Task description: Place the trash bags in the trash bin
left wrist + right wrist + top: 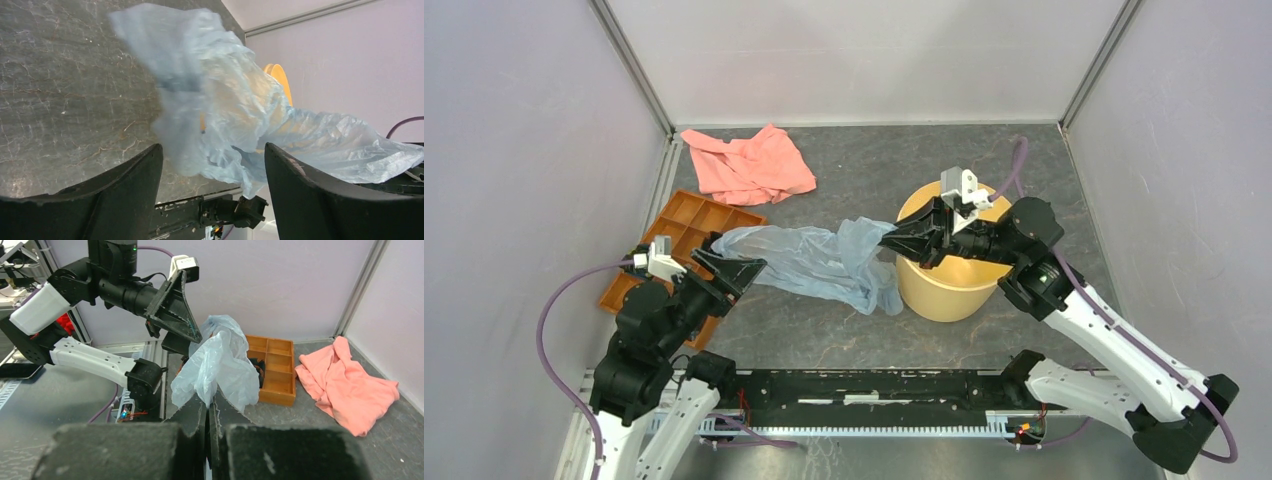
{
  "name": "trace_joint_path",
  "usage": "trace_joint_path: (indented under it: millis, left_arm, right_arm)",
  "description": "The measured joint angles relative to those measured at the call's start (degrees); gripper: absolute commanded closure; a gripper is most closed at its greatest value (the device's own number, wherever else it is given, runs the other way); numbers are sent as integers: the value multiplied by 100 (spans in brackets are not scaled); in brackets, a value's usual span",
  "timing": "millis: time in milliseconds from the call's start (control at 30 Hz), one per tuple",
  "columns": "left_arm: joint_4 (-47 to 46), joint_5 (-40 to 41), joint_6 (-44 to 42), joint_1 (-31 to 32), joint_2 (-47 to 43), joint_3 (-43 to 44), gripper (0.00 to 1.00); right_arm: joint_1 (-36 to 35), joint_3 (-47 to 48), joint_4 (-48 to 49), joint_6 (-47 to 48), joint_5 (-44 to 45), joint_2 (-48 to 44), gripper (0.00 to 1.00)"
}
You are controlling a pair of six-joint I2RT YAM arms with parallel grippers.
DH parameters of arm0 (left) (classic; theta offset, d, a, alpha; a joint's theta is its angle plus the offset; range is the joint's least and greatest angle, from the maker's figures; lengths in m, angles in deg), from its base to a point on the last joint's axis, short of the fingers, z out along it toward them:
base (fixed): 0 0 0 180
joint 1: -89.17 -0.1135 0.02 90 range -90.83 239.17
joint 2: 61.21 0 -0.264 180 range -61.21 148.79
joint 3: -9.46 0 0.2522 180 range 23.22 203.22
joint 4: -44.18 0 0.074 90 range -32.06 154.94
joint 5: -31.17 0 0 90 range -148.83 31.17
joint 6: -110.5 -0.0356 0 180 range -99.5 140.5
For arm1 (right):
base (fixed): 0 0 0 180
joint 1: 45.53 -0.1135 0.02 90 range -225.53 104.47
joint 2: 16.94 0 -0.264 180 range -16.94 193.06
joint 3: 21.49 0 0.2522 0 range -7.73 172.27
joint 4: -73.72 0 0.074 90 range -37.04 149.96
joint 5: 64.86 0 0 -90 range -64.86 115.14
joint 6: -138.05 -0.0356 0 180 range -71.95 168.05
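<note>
Stretching above the grey table (1024, 180), the trash bag (824, 262) is wider than the trash bin. It hangs between both arms, its right end at the rim of the trash bin (954, 290) and its tail drooping against the bin's left side, outside it. We find the pink cloth (749, 165) and orange tray (699, 220) at far left. Our right gripper (207, 407) is pinched on the bag's film; our left gripper (739, 270) has its jaws spread wide at the bag's other end.

Laboratory robot cell: pale wall panels (514, 160) in aluminium framing (636, 72) enclose a grey tabletop (864, 170), with two arms (1104, 340) bolted to a rail (874, 385).
</note>
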State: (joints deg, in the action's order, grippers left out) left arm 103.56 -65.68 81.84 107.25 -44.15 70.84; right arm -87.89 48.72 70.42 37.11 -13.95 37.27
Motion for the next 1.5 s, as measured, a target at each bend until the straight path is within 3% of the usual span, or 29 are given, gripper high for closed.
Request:
trace_joint_path:
  millis: [133, 267, 367, 500, 633, 667, 833, 1000, 1033, 1133, 1233, 1300, 1400, 1500]
  left_arm:
    - [33, 24, 57, 0, -35, 4, 12]
    - [400, 216, 55, 4, 11, 219, 17]
    - [479, 339, 31, 28, 170, 496, 32]
    - [354, 339, -76, 37, 404, 632, 61]
    - [363, 321, -264, 39, 616, 638, 96]
    - [367, 326, -286, 42, 621, 638, 98]
    - [643, 844, -595, 42, 601, 636, 98]
    - [586, 1482, -1003, 42, 1071, 404, 98]
    - [509, 1565, -1095, 42, 1403, 389, 98]
    - [127, 1755, -1456, 9, 2990, 625, 98]
    - [28, 1534, -1915, -166, 4634, 1904, 98]
    - [-271, 1082, -2216, -240, 5211, 2935, 98]
    - [-1659, -13, -2570, -280, 5182, 4249, 98]
    - [-3051, -643, -2802, -269, 4214, 4518, 98]
  right_arm:
    - [0, -2, 2, -31, -83, -140, 100]
    - [0, -2, 0, -103, -149, -157, 100]
    - [0, -9, 20, -216, -212, -168, 100]
    - [0, -13, 24, -369, -247, -212, 100]
    - [0, -13, 66, -531, -243, -212, 99]
    - [0, -13, 68, -564, -232, -195, 99]
    - [-39, -9, 24, -870, 514, 138, 99]
    - [-546, 791, -909, -1248, 2378, 1506, 100]
    - [-612, 1368, -1327, -1355, 3029, 1923, 100]
    - [-544, 1871, -1740, -1412, 3689, 2929, 100]
    - [-42, 2887, -2402, -1259, 3952, 3733, 100]
    - [210, 3945, -2785, -844, 3908, 4129, 100]
    - [-92, 4651, -2474, 234, 4227, 3860, 100]
    - [-1416, 3694, -1095, 1198, 3954, 2356, 100]
